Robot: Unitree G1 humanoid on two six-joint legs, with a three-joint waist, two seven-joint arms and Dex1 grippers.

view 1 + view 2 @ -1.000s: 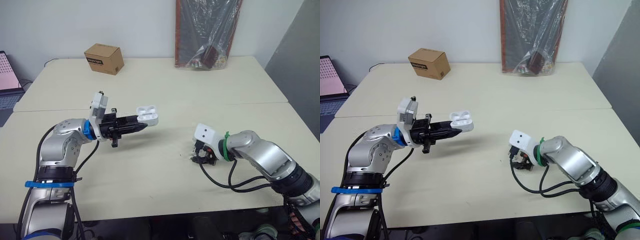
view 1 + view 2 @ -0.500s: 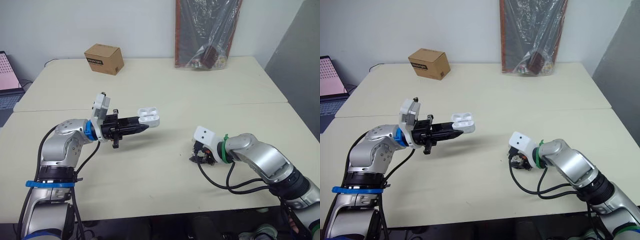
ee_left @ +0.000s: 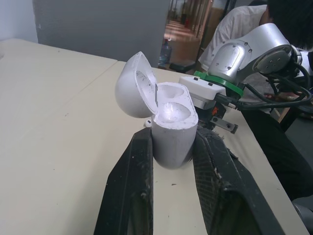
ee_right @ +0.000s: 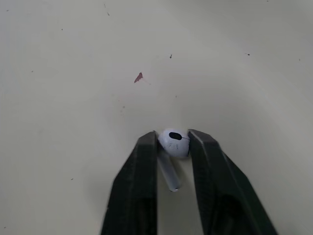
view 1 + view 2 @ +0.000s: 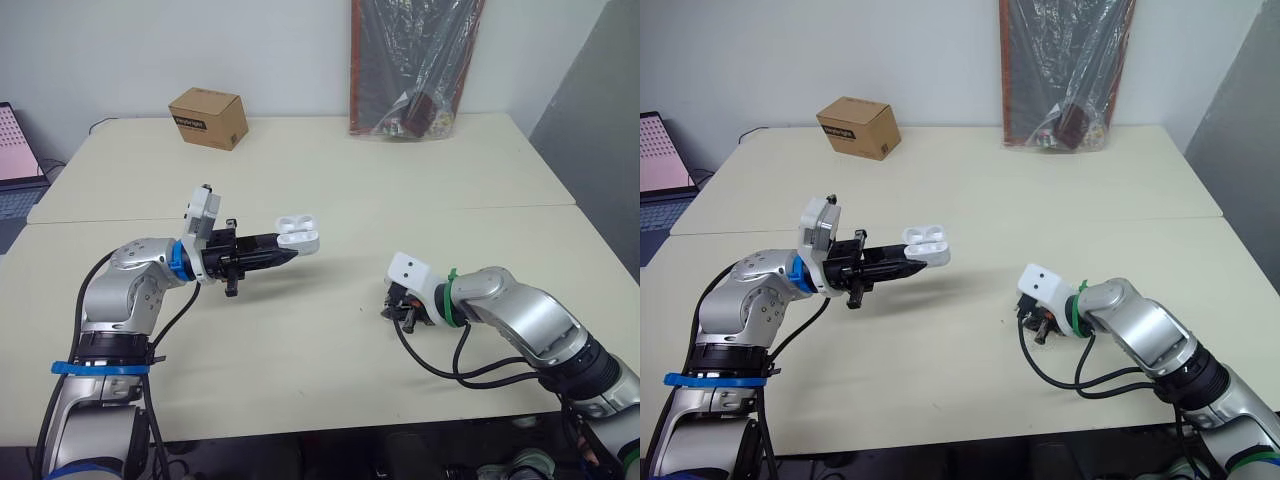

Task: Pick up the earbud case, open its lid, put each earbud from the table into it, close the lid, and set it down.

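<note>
— Left gripper (image 5: pixel 287 254), what has it got?

— It is clamped on the earbud case (image 5: pixel 298 233). Both black fingers (image 3: pixel 134 166) press the sides of the white body, and the case is held up in the air over the left half of the table (image 5: pixel 330 180).

— Is the case open?

— Yes. The lid (image 3: pixel 134 85) is swung back on its hinge, and the two hollows in the top of the body face upward.

— And the right gripper (image 5: pixel 398 313)?

— Down low at the table on the right side, nearer than the case and well apart from it. Its fingers are closed on an earbud (image 4: pixel 172 141). The round white head is squeezed between the two tips and the stem points back between the fingers.

— Is that earbud off the table?

— I cannot tell. It is at or just above the surface, with its shadow close under it.

— Anything near it on the table?

— A small red speck (image 4: pixel 139 77) lies beyond the fingertips, apart from the earbud.

— What else is around?

— A brown cardboard box (image 5: pixel 208 117) sits at the far left of the table. A dark bundle in clear plastic (image 5: pixel 415 65) leans against the wall at the far side, right of centre. A pink screen (image 5: pixel 12 145) shows at the left edge. Past the right arm, the left wrist view catches a person in a white shirt (image 3: pixel 239 19).
</note>
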